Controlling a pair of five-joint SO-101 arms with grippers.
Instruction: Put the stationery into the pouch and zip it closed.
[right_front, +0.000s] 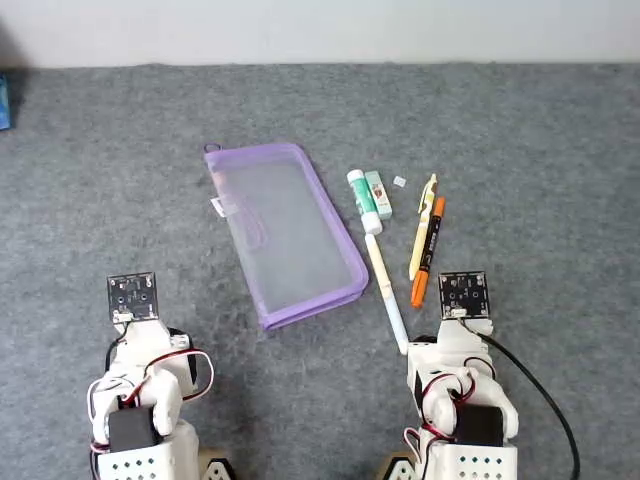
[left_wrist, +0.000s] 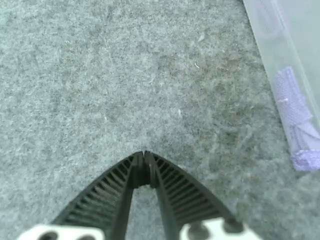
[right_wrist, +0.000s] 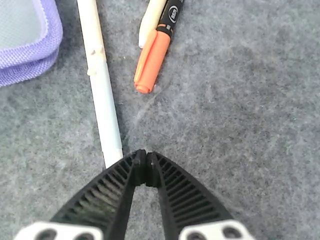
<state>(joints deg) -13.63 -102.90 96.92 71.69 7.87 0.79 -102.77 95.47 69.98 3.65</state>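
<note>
Both pairs of jaws are pinched shut, holding nothing, above the grey felt bench (right_front: 100, 150). Right at the tips of the right jaws lies one end of a long pale plastic pen (right_wrist: 102, 100), with an orange-capped marker (right_wrist: 156, 57) and a cream pen (right_wrist: 150, 22) further ahead. Ahead of the left jaws, off toward the other arm, lies the translucent purple zip pouch (right_front: 288, 232). The pens look light, stiff and slick, likely to roll, so I'd pinch across mid-barrel. The pouch looks limp and wants its rim pinned.
</note>
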